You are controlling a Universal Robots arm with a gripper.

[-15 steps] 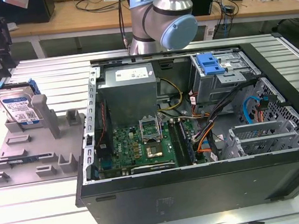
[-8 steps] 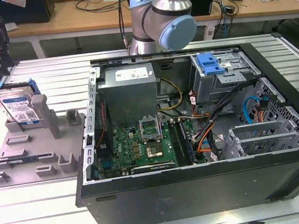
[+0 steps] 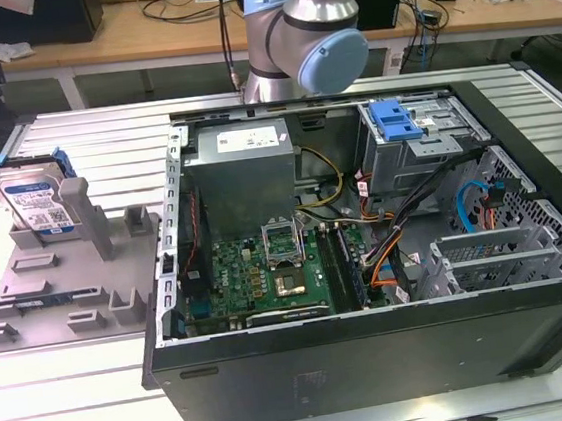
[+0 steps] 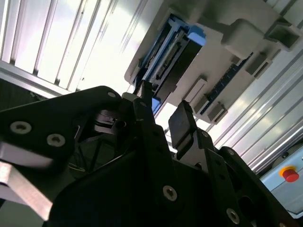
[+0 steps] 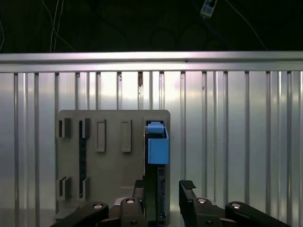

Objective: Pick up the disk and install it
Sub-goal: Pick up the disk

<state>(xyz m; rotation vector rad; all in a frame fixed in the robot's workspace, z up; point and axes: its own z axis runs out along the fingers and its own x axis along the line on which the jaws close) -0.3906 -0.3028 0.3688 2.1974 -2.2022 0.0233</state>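
The disk [image 3: 35,199], silver with a blue-and-white label and a blue carrier frame, leans upright in a slot of the grey fixture plate [image 3: 59,294] at the exterior view's left. In the first wrist view I see it edge-on, its blue frame end [image 5: 157,142] pointing up. My gripper [image 5: 163,189] is open, one finger on each side of the disk's near end, with a gap on the side of the wider finger [image 5: 187,187]. In the second wrist view the gripper [image 4: 161,113] hovers close to the disk [image 4: 168,52]. Nothing is held.
An open computer case [image 3: 377,361] lies on the slatted aluminium table [image 3: 82,131], with its motherboard, cables and a grey drive cage with a blue bracket [image 3: 397,118] on top. The arm's base [image 3: 302,27] stands behind the case. A wooden bench runs along the back.
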